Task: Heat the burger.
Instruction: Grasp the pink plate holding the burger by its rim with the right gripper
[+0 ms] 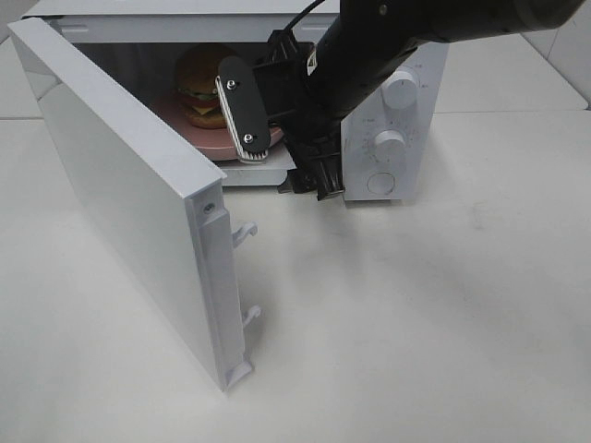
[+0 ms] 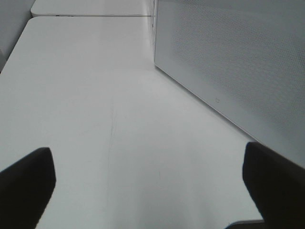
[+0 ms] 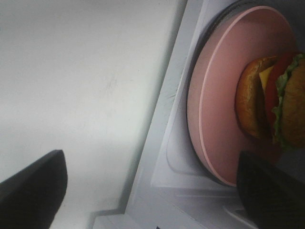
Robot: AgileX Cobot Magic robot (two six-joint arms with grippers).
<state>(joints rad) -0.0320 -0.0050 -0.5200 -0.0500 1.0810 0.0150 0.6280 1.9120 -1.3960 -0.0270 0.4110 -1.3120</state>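
Your right gripper [image 1: 282,161] is released, empty, burger [image 1: 205,88] just ahead: back straight out, then swing the door [image 1: 129,203] shut.

No legible text; microwave panel [image 1: 416,120] markings too small.

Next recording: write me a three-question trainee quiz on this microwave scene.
1. True or false: the flat white door of the white box-shaped microwave stands open.
2. The tall golden-bun burger sits: A) on the door, B) on the flat pink round plate inside the microwave, C) atop the microwave.
3. Fill in: the right tool has its jaws ___.
Key: 1 true; 2 B; 3 open.
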